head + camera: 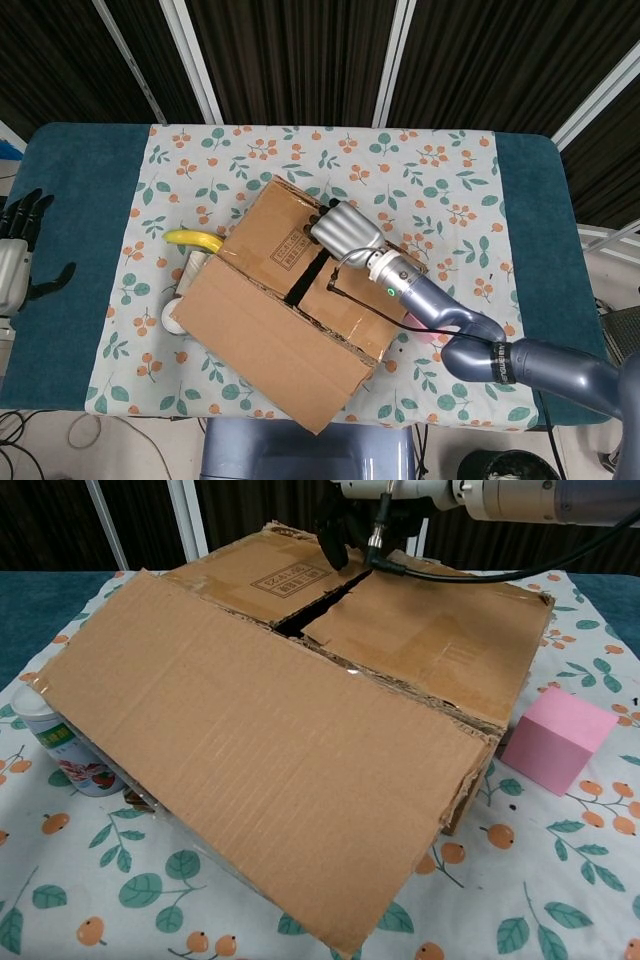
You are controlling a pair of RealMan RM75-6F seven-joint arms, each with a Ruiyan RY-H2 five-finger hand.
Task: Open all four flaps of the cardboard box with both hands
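The cardboard box (pixel 300 275) lies at an angle in the middle of the table. Its long near flap (pixel 260 750) is folded out toward me and slopes down over the front. Two top flaps still lie flat: the labelled one (pixel 285 240) and the plain one (pixel 362 290), with a dark seam (pixel 315 605) between them. My right hand (pixel 345 228) hovers over the far end of that seam, holding nothing. Its dark fingertips (pixel 334 546) point down just above the cardboard. My left hand (pixel 16 250) is over the table's left edge, fingers spread and empty.
A pink cube (pixel 558 738) stands on the cloth right of the box. A banana (pixel 195 240) lies at the box's left side. A white can (pixel 58 748) sits partly under the folded-out flap. The floral cloth (pixel 440 170) covers the table between teal edges.
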